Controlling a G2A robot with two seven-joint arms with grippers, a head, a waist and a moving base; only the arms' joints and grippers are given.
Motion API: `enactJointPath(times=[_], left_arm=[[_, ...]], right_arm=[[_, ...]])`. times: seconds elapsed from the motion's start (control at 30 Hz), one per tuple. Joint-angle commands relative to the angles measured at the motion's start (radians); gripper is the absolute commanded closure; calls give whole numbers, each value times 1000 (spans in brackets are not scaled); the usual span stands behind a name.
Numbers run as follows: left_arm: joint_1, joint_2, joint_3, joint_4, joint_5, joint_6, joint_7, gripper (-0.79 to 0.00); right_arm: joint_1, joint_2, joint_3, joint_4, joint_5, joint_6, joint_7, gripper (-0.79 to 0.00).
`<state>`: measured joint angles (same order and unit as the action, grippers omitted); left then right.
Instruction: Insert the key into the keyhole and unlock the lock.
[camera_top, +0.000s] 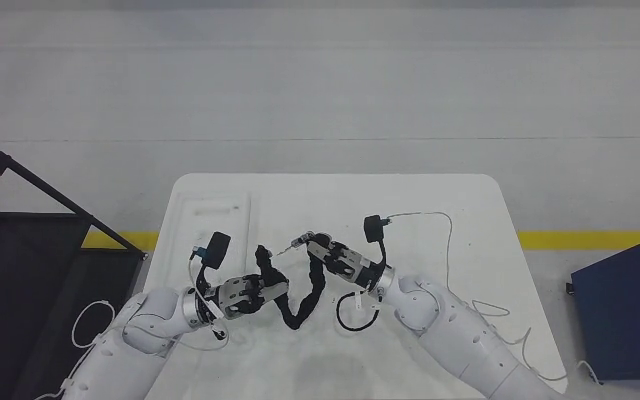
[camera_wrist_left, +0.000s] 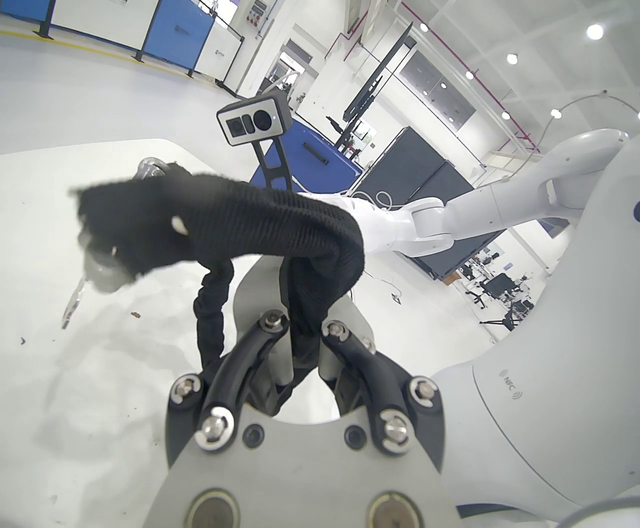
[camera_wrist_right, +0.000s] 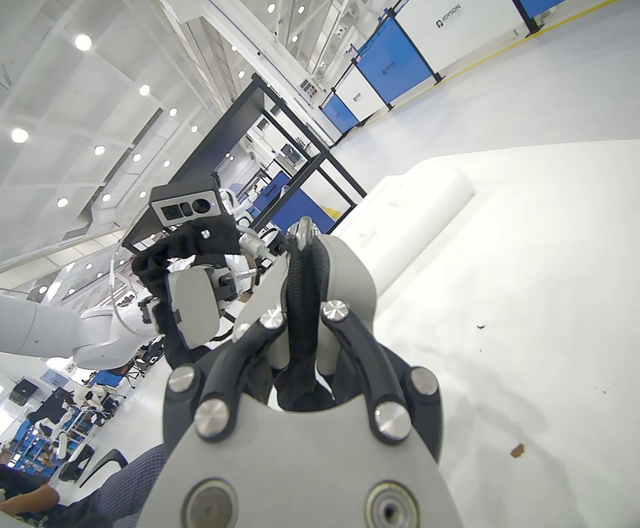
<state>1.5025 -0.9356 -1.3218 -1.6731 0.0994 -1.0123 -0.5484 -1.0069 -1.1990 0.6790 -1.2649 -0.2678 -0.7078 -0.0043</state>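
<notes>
Top view: the lock (camera_top: 296, 318), a cable type in a black cloth sleeve, hangs in a loop between the two arms above the white counter (camera_top: 450, 215). The left gripper (camera_top: 263, 284) has one end and the right gripper (camera_top: 321, 252) has the other. A white foam tray (camera_top: 210, 215) sits at the counter's far left corner. It has a shallow pocket, but I can't tell what, if anything, is in it.

Left wrist view: the gripper is pressed tight on the sleeved cable, and the fat cloth-covered head sticks out past the fingers. A thin bright blade, the key (camera_wrist_left: 74, 302) I reckon, hangs off that head. Can't tell whether it's seated in the keyhole.

Right wrist view: the gripper is pinched on a ribbed black stretch of cable, with a metal tip poking out beyond the fingers.

Handling-wise, my guess is the cable is floppy and the sleeve will slide, so holding close to the head should stop it swinging. The key looks small, thin and slick, so pinch its bow flat, not the blade.
</notes>
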Motion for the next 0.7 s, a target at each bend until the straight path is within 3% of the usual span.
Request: enactJointPath(times=[0.0, 0.5, 0.67], left_arm=[[6, 3, -7, -10, -1, 0, 3, 0], [22, 17, -47, -3, 89, 0, 32, 0], [2, -1, -35, 17, 305, 160, 140, 0]], right_arm=[[-5, -1, 8, 5, 0, 0, 1, 0], [-93, 25, 164, -24, -58, 16, -17, 0], [-166, 53, 262, -101, -102, 52, -12, 0]])
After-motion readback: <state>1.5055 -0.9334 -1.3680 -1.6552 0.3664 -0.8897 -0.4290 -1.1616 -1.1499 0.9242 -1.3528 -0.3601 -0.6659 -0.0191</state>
